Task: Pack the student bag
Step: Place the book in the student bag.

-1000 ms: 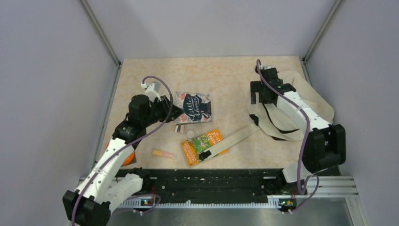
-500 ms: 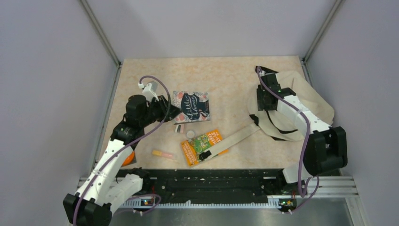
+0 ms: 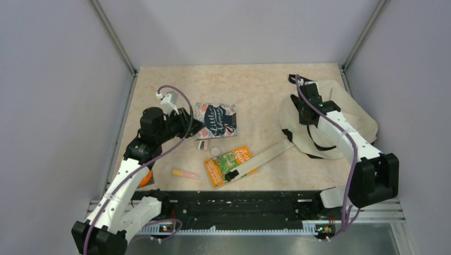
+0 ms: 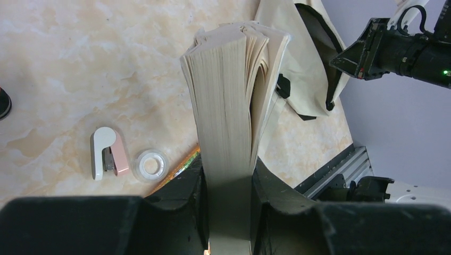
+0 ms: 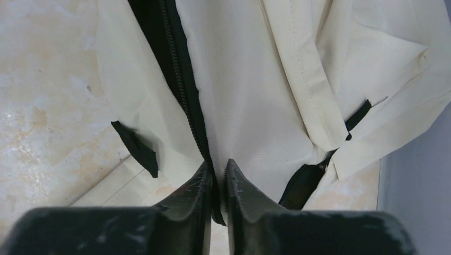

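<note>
Plain lilac-grey walls point(image 3: 58, 79) enclose a beige marbled tabletop point(image 3: 250, 85), with aluminium corner posts point(image 3: 114, 37).
</note>
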`<state>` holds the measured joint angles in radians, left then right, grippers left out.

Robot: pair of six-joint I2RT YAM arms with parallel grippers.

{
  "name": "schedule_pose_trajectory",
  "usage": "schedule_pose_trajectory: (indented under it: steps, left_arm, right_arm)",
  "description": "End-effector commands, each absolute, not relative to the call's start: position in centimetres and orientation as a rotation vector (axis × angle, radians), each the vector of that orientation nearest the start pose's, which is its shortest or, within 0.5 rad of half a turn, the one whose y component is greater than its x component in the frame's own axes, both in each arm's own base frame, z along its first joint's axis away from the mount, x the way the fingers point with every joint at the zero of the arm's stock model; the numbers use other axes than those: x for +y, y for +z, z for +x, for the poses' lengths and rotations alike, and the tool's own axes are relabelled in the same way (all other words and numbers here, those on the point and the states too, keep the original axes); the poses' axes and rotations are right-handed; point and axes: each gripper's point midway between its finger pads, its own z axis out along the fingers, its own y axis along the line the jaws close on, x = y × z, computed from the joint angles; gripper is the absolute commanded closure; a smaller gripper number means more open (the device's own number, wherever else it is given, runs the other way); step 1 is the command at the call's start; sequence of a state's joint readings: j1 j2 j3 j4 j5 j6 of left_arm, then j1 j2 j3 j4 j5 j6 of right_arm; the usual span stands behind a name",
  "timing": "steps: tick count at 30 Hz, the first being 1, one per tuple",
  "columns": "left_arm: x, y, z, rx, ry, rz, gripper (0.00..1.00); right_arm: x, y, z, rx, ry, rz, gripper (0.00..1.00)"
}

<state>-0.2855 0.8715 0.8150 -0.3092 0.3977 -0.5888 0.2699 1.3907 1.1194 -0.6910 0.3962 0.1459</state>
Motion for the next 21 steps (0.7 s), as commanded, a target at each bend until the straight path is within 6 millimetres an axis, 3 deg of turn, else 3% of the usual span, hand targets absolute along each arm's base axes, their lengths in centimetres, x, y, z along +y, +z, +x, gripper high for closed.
schedule_pose_trajectory:
  steps: [1, 2, 7, 10, 14, 18, 21]
  left_arm:
    - [-17.6, 30.6, 26.2, 1.792, -0.992, 0.121, 1.0]
    - [-18.2, 31.1, 25.6, 1.771, -1.025, 0.185, 1.0]
    - [-21.2, 34.6, 25.0, 1.621, -1.208, 0.27, 1.0]
    - [-24.4, 35.5, 25.4, 1.604, -1.333, 0.243, 1.0]
    - [-28.9, 36.9, 26.3, 1.579, -1.473, 0.191, 1.0]
    - [-32.8, 38.1, 27.0, 1.54, -1.658, 0.134, 1.0]
    - [-35.2, 36.3, 28.4, 1.6, -1.687, 0.077, 1.0]
  right_arm:
    - [2.1, 17.6, 33.3, 2.386, -0.348, 0.025, 0.94]
    - [2.1, 18.2, 33.4, 2.371, -0.343, 0.029, 1.0]
    - [3.8, 23.3, 34.3, 2.26, -0.193, 0.022, 1.0]
    - [5.0, 27.5, 34.4, 2.161, -0.073, 0.016, 1.0]
    - [6.0, 31.0, 34.2, 2.081, 0.017, 0.002, 1.0]
    - [5.8, 32.9, 34.3, 2.024, 0.016, 0.015, 1.0]
    - [5.8, 33.2, 34.3, 2.013, 0.019, 0.015, 1.0]
